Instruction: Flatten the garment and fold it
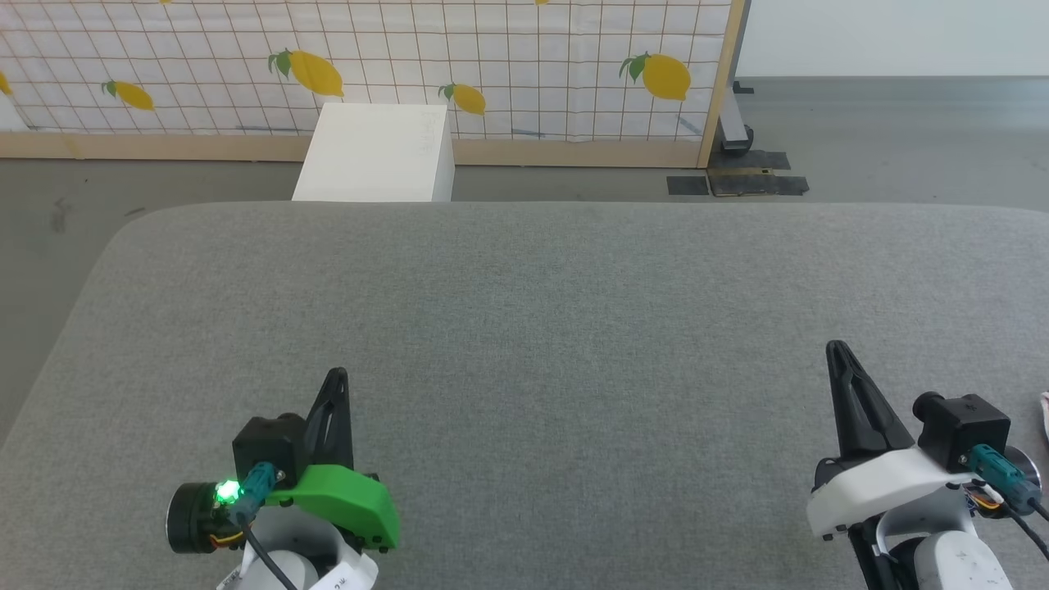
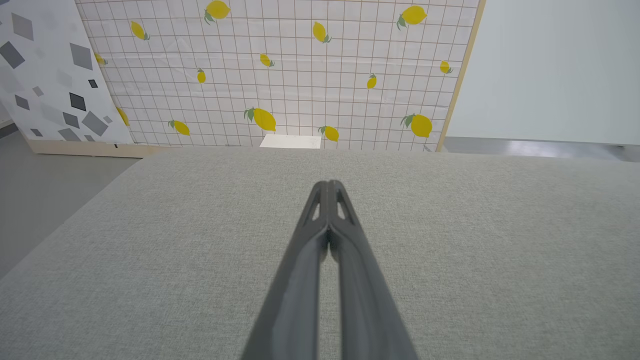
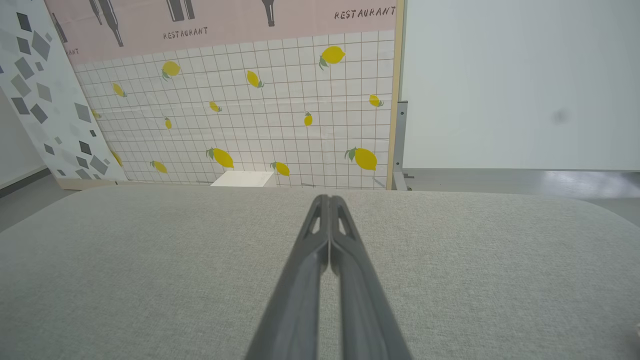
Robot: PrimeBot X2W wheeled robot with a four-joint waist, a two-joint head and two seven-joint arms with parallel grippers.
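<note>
Judged as barely started, if started at all; no flattening done and no fold made, as far as can be seen; both steps left in full. Between and ahead of the two arms, plain grey cover across the broad tabletop (image 1: 524, 311).

At the lower left of the head view, the left end effector (image 1: 337, 378), pinched fully closed, fingers pressed together, gripping nothing; same closed, empty pinch in the left wrist view. At the lower right, the right end effector (image 1: 836, 348), likewise closed tight tip to tip and empty; well apart from the left one, both pointing toward the far edge. Both held above the tabletop, not resting on it; hard to say how far above.

As for the garment: at the extreme right edge of the head view, just beyond the right wrist, a thin pale sliver (image 1: 1044, 414) with a trace of red; possibly a sleeve or hem, too little of it to tell.

Beyond the tabletop, a white box (image 1: 373, 156) on the floor before a lemon-print screen (image 1: 508, 65).

Likely needed first: getting hold of the garment, bringing it to the middle of the tabletop, spreading it; then folding.
</note>
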